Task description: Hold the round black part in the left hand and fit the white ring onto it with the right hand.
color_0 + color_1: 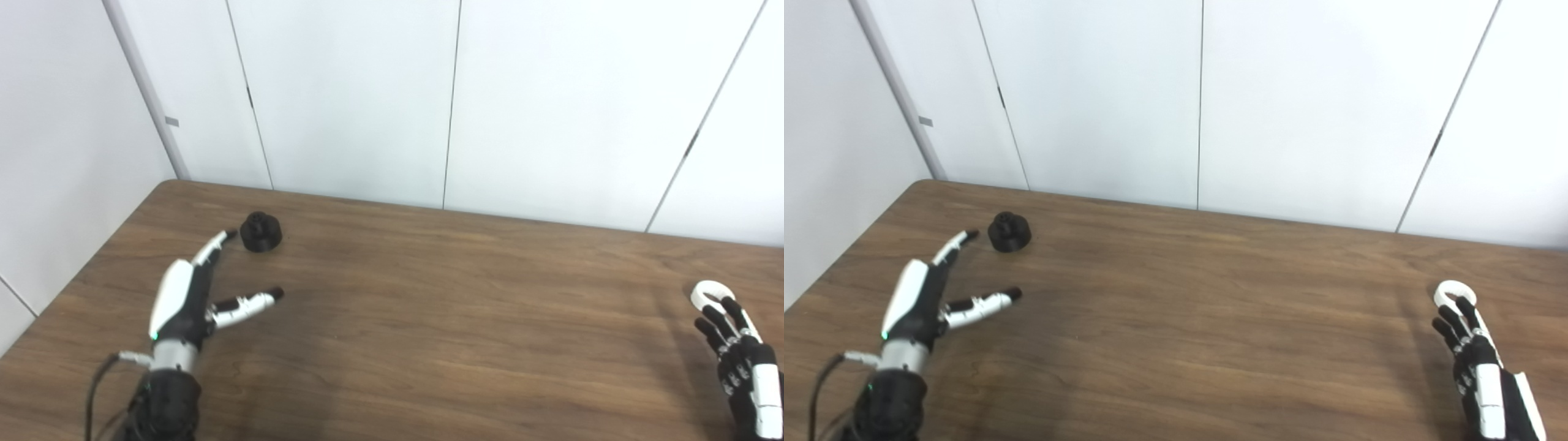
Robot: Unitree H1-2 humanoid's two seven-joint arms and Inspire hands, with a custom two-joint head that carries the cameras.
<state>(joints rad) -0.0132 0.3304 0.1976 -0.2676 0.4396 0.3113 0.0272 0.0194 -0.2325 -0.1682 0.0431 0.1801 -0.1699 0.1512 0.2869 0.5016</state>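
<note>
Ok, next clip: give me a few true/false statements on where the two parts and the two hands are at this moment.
1. The round black part sits on the table, not in any hand. True.
2. The left hand is shut on the black part. False: it is open, fingers spread, with a fingertip just short of the part.
3. The white ring lies on the table near its right edge. True.
4. The right hand has lifted the ring clear of the table. False: the ring lies flat, with the fingertips reaching at its near rim.
5. The ring is already fitted on the black part. False: they lie far apart, on opposite sides of the table.
</note>
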